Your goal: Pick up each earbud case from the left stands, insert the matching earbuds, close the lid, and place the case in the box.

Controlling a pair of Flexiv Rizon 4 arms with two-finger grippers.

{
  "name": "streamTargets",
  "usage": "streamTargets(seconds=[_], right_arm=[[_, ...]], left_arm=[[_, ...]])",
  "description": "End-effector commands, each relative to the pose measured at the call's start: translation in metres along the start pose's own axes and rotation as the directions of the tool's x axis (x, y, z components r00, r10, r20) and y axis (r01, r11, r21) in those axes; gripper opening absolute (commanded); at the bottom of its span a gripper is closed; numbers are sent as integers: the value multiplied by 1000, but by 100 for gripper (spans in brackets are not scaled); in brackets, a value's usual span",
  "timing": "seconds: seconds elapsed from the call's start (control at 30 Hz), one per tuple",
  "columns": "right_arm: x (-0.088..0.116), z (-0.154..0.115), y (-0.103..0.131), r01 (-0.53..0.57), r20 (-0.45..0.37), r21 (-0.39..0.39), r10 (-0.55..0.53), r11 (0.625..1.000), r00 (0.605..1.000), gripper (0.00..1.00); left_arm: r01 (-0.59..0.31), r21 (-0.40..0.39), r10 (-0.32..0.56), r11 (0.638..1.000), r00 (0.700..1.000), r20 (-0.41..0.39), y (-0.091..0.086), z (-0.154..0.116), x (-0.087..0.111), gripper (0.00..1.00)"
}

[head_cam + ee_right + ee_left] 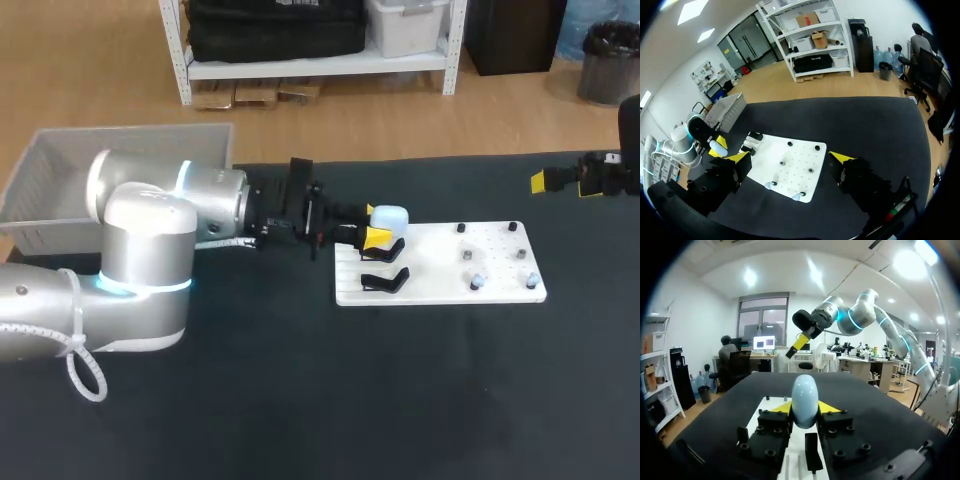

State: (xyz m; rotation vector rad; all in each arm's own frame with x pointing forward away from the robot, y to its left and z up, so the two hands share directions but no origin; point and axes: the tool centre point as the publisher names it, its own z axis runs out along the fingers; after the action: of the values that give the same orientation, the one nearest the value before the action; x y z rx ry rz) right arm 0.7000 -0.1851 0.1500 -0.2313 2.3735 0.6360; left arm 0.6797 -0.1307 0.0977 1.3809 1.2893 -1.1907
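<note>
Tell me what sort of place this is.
Probably a robotics test bench: a black-covered table, a white fixture board, a grey box, and my left gripper shut on a pale blue earbud case.

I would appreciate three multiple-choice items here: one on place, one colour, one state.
1. The box lies: A) left of the board B) right of it C) on it
2. The case is: A) red B) light blue C) black
3. The right gripper is: A) shut on the case B) shut on an earbud C) open
1 A: the head view shows it left. 2 B: pale blue there. 3 C: fingers apart, nothing between.
</note>
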Motion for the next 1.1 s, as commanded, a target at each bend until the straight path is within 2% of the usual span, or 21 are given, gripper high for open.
streamTargets(seconds=[0.03, 0.23, 0.53, 0.77, 1.1], right_arm=[[0, 0, 0, 0, 0, 0, 0, 1000, 1000, 100], [6, -5, 8, 19, -10, -16, -20, 1000, 1000, 100], [28, -19, 60, 137, -41, -86, -141, 987, 989, 100], [48, -23, 94, 172, -69, -147, -184, 974, 981, 100], [64, -16, 122, 199, -82, -157, -214, 967, 973, 100]], left_arm=[[-20, 15, 20, 1000, 1000, 13, 0, 5, 3, 0], [-35, 36, 34, 999, 999, 14, 1, 6, 4, 0], [-68, 51, 67, 996, 997, 23, 4, 8, 4, 0], [-94, 40, 92, 995, 995, 35, 4, 9, 5, 0], [-119, 27, 117, 993, 991, 72, 2, 10, 4, 0]])
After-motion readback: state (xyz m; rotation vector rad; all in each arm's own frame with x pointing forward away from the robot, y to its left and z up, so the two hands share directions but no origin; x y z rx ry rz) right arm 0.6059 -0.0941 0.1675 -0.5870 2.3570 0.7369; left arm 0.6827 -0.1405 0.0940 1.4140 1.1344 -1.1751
